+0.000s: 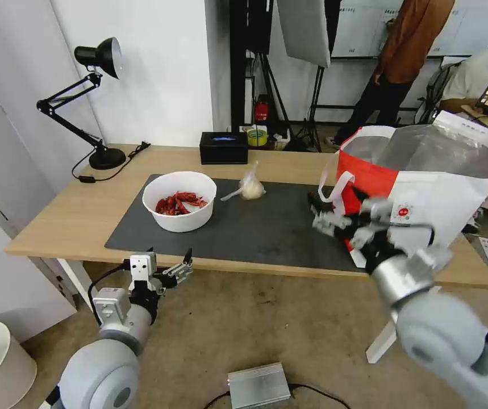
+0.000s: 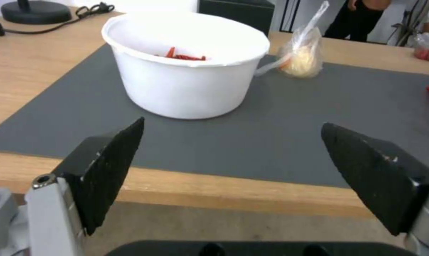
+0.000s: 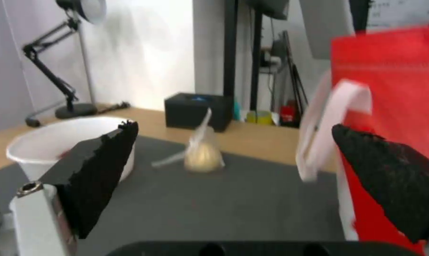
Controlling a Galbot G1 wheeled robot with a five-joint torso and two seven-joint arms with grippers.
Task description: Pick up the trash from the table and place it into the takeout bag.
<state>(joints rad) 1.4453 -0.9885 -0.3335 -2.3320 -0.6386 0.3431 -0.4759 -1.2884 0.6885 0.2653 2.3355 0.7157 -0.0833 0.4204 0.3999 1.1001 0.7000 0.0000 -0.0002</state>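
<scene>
Trash on the dark grey mat (image 1: 266, 227): white round bowl (image 1: 179, 200) with red crayfish shells (image 1: 180, 203) toward the mat's left end, knotted clear bag (image 1: 250, 187) holding something pale near the far edge, close beside the bowl. Same bowl seen from the left wrist camera, upright, shells low inside, knotted bag beyond it. Takeout bag (image 1: 425, 193), white and red, standing open at the right end of the light-wood table (image 1: 79, 216), silver foil lining showing at the mouth, white strap handle (image 1: 334, 184) hanging on the side facing the mat, small round red logo (image 1: 404, 212) on the white panel. Right gripper (image 1: 334, 218) raised over the mat's right end, just beside the takeout bag's red side and strap, jaws spread wide with nothing between them; blurred in the head view. Left gripper (image 1: 170, 258) low in front of the table's near edge, below the bowl, jaws likewise spread and empty. Black rectangular box (image 1: 224, 147) at the table's far edge behind the knotted bag. Black desk lamp (image 1: 93, 102) on the far left corner, cord (image 1: 113, 165) trailing over the wood. Silver metal box (image 1: 258, 385) on the floor in front of the table.
</scene>
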